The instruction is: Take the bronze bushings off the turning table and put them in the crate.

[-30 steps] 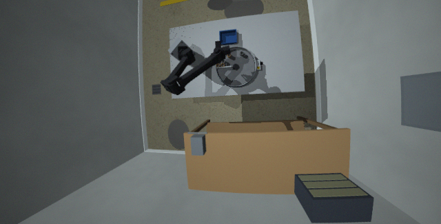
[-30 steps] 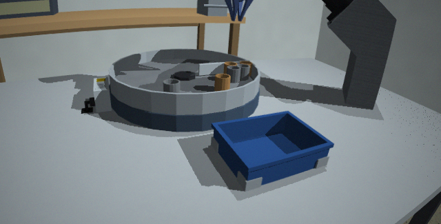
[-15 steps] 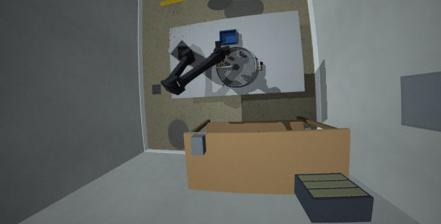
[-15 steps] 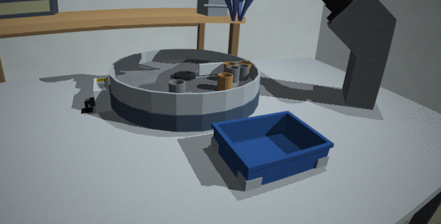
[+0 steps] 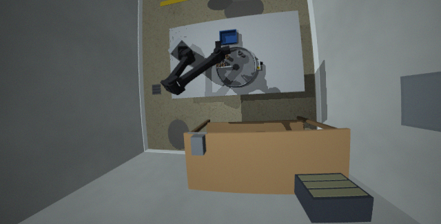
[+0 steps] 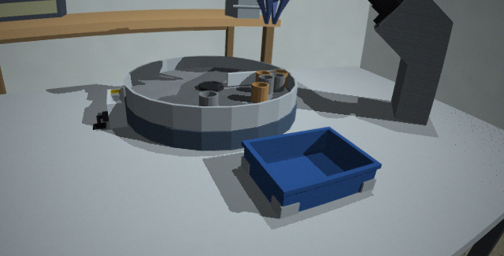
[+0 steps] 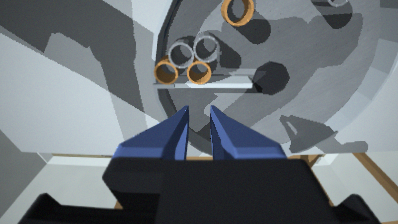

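Note:
My gripper is partly open and empty, high above the turning table. A bronze bushing stands alone on it. Two more, one bronze bushing and another bronze bushing by the wall, stand along the white divider. Beside them stand a steel bushing and another steel bushing, close together. A third steel bushing stands apart. The blue crate shows no bushings inside.
The divider runs from near the dark hub to the turning table's wall. The arm's grey pedestal stands beside the turning table. A wooden bench stands beyond the work table.

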